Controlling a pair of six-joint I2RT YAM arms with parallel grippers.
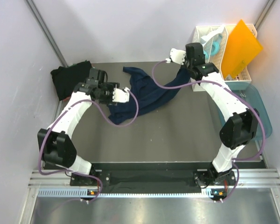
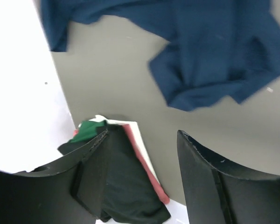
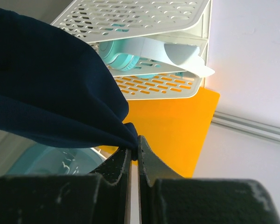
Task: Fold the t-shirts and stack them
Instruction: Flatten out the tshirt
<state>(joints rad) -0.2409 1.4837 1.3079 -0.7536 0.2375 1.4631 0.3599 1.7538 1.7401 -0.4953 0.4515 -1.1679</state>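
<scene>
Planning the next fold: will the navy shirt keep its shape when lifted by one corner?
Probably floppy: the navy shirt sags from the right end effector to the table. Likely light: a pinched edge holds it.

The work surface is a matte grey table [image 1: 177, 135] enclosed by plain white walls [image 1: 130, 28]. A white slotted rack [image 1: 199, 37] and an orange sheet [image 1: 242, 46] occupy the far right corner. A teal tub [image 1: 266, 116] sits at the table's right edge. Lighting is even.

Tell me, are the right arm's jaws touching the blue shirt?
Touching. The right wrist view shows the right arm's jaws closed together, with a corner of the navy shirt pinched between their tips and the cloth hanging away from them.
</scene>
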